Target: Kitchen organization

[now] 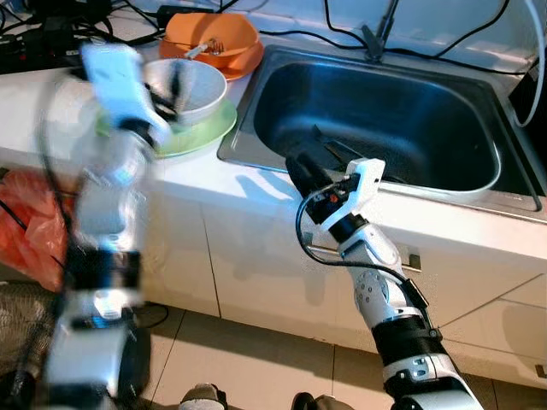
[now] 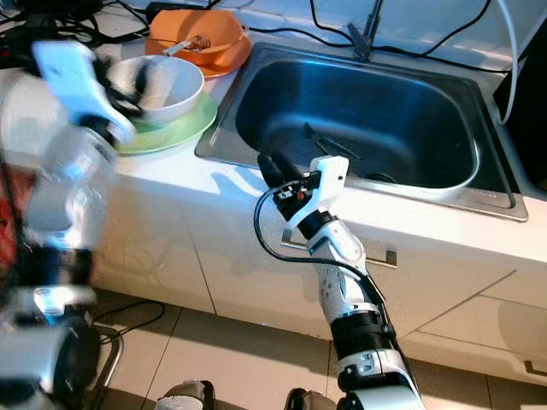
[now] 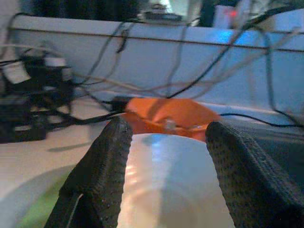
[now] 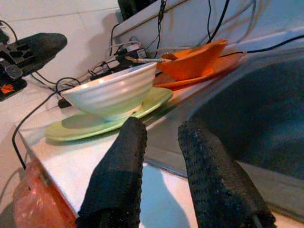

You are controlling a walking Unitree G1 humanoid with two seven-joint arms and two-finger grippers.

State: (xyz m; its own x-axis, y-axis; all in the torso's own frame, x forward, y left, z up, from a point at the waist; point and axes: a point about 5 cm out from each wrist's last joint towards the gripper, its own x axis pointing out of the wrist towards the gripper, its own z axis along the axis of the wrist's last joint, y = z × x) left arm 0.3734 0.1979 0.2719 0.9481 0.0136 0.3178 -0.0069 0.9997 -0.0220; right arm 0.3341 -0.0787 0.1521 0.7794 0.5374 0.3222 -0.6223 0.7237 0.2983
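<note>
Fingers (image 3: 102, 180) of the left gripper (image 3: 164, 166) stand wide apart over the white bowl (image 1: 190, 87), one on each side of its rim, holding nothing. In the head views that arm is blurred, raised at the left of the scene with its white wrist above the counter (image 1: 214, 175).

The white bowl sits on a pale green plate (image 1: 205, 132) at the near left part of the counter, just left of the sink (image 1: 385, 111). Behind it, farther from the robot, an orange bowl (image 1: 214, 34) rests on an orange plate (image 1: 248, 61), with a fork lying in it.

The right gripper (image 4: 161, 156) hovers over the counter's front edge at the sink's near left corner, its two black fingers (image 4: 118, 175) a narrow gap apart and gripping nothing. They aim toward the white bowl and green plate. Its silver arm rises from the lower right, in front of the white cabinet doors (image 1: 256, 265).

The steel sink is deep, with dark objects lying near its bottom. Black cables (image 1: 51, 26) and a power strip crowd the far left of the counter. An orange-red plastic bag (image 1: 34, 231) hangs at the near left, below counter level.
</note>
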